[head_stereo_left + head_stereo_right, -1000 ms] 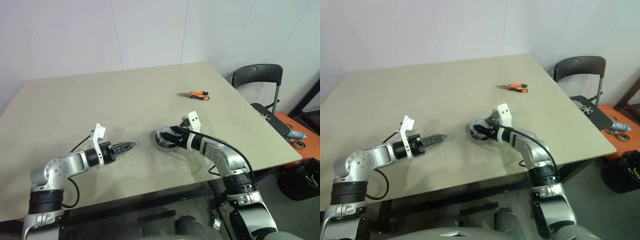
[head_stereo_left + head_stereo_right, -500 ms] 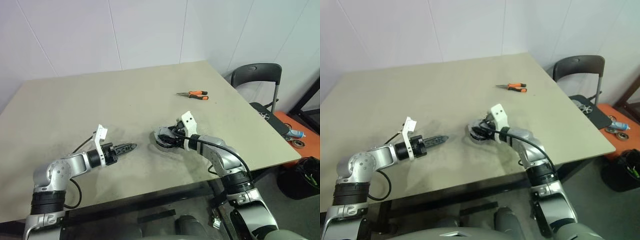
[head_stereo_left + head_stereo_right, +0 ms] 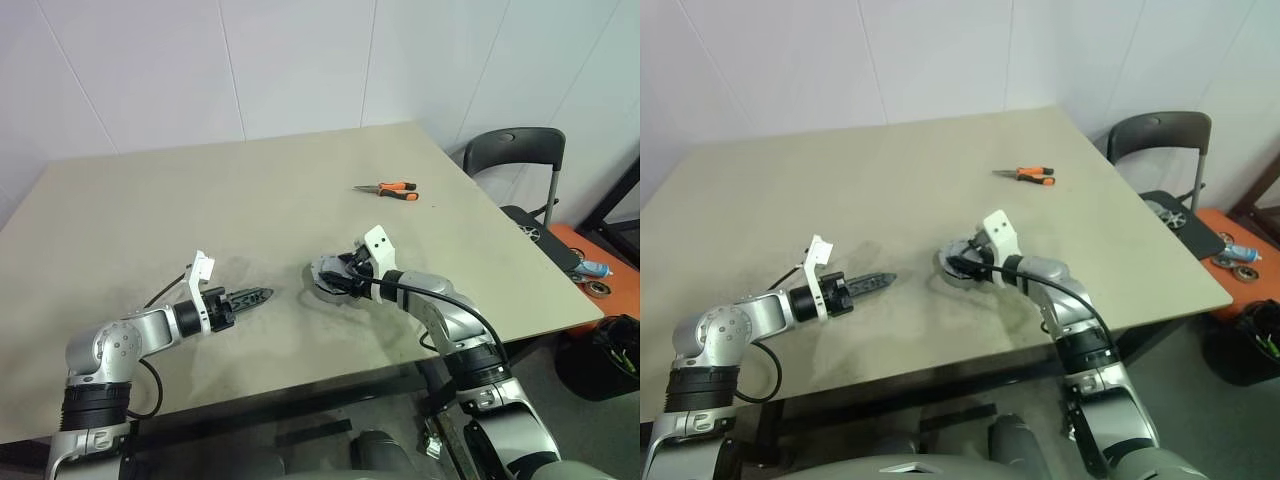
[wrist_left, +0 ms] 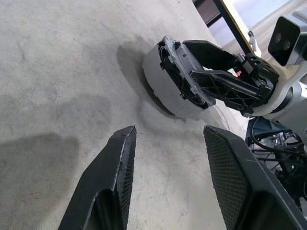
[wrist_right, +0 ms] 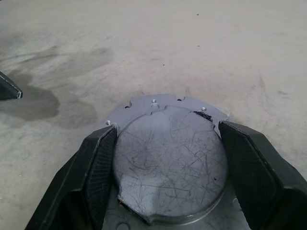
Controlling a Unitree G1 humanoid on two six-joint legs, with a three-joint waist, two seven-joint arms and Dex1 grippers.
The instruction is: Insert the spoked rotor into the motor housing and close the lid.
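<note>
The motor housing (image 3: pixel 322 288) stands as a round grey body on the table, right of centre. On top of it lies the lid (image 5: pixel 170 163), a dull, scratched grey disc, with a notched grey rim (image 5: pixel 153 102) showing beyond it. My right gripper (image 3: pixel 335 279) reaches over from the right. Its fingers (image 5: pixel 96 182) press against opposite edges of the lid. The left wrist view shows the housing (image 4: pixel 160 84) on its side with those fingers across its top. My left gripper (image 3: pixel 256 295) hovers open to the left of it, holding nothing. The spoked rotor is hidden.
Orange-handled pliers (image 3: pixel 388 189) lie farther back on the right of the table. A dark chair (image 3: pixel 515 155) stands beyond the table's right edge. A wide stretch of beige tabletop (image 3: pixel 200 200) spreads behind and between the arms.
My right wrist has rolled a little while staying at the housing, its white camera mount tilting. The left arm has kept still.
</note>
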